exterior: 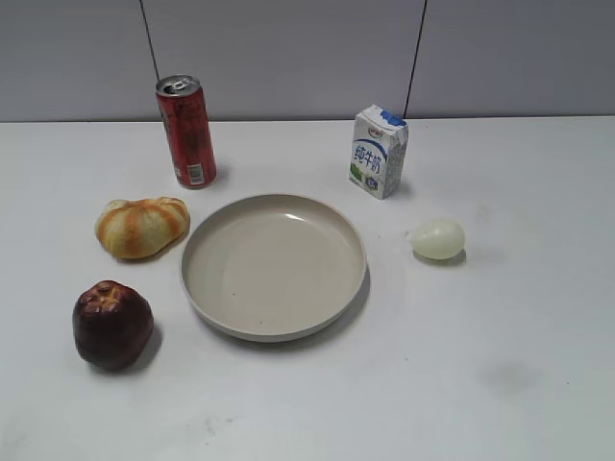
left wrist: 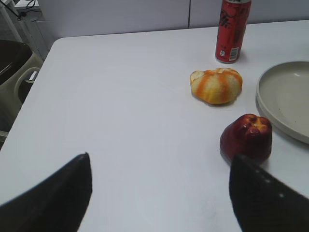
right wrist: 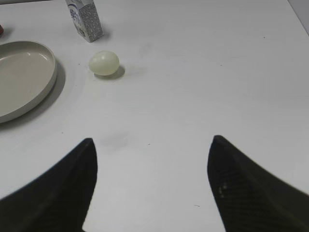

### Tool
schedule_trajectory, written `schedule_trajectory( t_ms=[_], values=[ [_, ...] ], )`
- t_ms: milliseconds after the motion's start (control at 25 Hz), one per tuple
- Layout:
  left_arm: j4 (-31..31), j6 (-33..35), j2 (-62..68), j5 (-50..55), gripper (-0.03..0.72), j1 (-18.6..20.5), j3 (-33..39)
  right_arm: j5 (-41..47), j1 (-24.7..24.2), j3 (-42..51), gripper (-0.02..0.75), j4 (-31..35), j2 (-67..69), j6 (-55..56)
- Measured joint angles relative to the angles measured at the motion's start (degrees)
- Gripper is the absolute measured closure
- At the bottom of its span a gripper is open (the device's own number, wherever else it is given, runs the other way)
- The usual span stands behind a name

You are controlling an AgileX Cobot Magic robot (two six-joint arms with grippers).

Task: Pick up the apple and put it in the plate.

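Observation:
The dark maroon apple [exterior: 112, 325] sits on the white table at the front left, left of the beige plate [exterior: 274, 266]. The plate is empty. In the left wrist view the apple [left wrist: 246, 137] lies just beyond the right finger of my left gripper [left wrist: 159, 157], which is open and empty; the plate's edge [left wrist: 285, 96] shows at the right. My right gripper [right wrist: 152, 140] is open and empty over bare table, with the plate [right wrist: 24, 77] at its far left. Neither gripper shows in the exterior view.
An orange-striped bread roll [exterior: 141, 227] lies behind the apple. A red can [exterior: 186, 131] stands at the back left, a milk carton [exterior: 379, 151] at the back right. A pale egg-shaped object [exterior: 438, 238] lies right of the plate. The table's left edge [left wrist: 34, 82] shows in the left wrist view.

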Motion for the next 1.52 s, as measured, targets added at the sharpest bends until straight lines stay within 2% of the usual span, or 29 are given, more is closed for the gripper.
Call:
schedule_trajectory(
  t_ms=[680, 1520],
  values=[
    [0.0, 0.0, 0.0, 0.0, 0.013, 0.0, 0.0, 0.0, 0.0, 0.0, 0.167, 0.0, 0.0, 0.0],
    [0.0, 0.0, 0.0, 0.0, 0.067, 0.0, 0.0, 0.0, 0.0, 0.0, 0.167, 0.0, 0.0, 0.0]
  ],
)
